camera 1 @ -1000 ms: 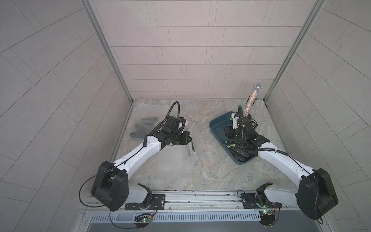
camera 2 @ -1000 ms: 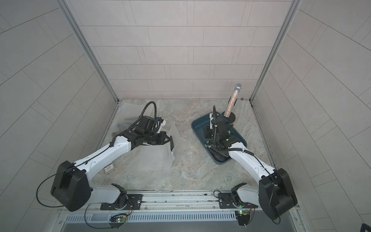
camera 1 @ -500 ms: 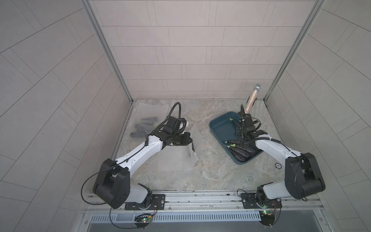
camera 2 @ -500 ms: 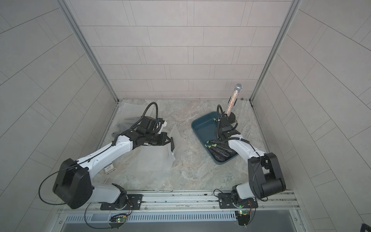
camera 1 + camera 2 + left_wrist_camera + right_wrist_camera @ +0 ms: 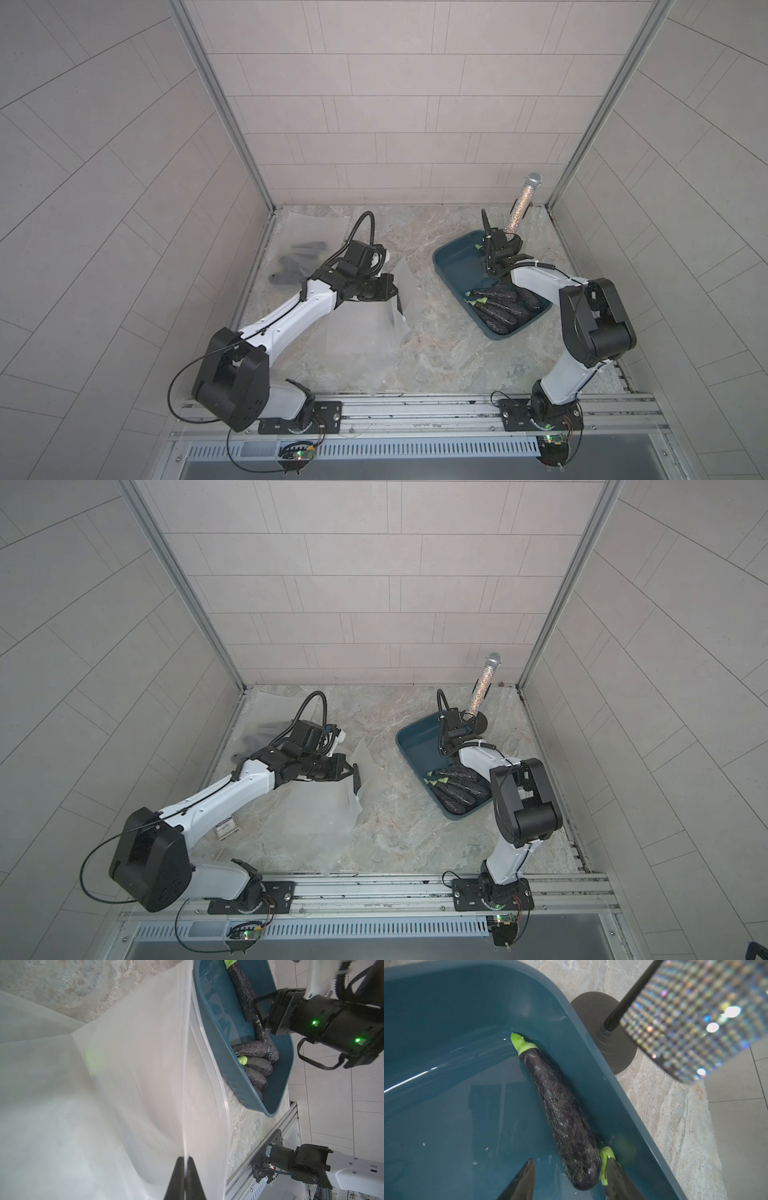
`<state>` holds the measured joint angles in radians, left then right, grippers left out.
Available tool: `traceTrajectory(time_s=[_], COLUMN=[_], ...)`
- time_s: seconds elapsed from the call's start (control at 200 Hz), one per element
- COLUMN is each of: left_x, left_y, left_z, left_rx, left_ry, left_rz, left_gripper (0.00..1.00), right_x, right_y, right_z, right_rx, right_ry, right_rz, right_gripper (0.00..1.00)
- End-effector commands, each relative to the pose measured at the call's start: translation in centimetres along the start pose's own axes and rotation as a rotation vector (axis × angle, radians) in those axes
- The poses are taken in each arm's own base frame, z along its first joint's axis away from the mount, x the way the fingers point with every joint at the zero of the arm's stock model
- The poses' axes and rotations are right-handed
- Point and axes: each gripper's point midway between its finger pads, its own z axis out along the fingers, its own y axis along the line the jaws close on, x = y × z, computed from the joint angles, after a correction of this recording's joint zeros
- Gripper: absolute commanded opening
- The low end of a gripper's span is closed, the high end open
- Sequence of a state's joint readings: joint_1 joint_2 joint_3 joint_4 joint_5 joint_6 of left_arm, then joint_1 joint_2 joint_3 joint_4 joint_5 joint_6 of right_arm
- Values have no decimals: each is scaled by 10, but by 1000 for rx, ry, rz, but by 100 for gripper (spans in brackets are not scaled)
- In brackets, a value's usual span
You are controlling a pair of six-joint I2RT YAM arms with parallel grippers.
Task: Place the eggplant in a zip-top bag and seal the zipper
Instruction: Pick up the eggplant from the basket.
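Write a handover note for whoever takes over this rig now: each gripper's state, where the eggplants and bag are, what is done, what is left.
Left gripper: shut on the edge of the zip-top bag, which lies on the table.
Right gripper: open, jaws either side of one eggplant in the teal bin; not gripping.
Other eggplants: piled at the bin's near end.
Done: bag edge pinched.
To do: grasp the eggplant, put it in the bag, seal the zipper.

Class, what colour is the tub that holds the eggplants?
Dark teal blue. The tub shows best in the right wrist view.
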<state>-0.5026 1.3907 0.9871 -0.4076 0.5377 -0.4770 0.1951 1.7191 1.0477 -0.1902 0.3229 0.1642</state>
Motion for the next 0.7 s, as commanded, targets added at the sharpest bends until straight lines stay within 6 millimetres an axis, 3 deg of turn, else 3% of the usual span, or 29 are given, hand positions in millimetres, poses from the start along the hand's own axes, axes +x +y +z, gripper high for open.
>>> traceTrajectory(time_s=[0.0,0.51,0.695], left_x=[1,3,3], left_y=[-5,-3,-4], left_z=[-3,-3,0], left_rx=[16,12,16], left_ry=[-8,-5,4], left_rz=[27,32,28], left_gripper=[0,0,0], right_x=[5,27,29], right_y=[-4,4,7], right_z=[8,40,43], right_rx=[32,33,22], right_ry=[40,138,149], right_rz=[-50,-80,-82], right_gripper=[56,56,48])
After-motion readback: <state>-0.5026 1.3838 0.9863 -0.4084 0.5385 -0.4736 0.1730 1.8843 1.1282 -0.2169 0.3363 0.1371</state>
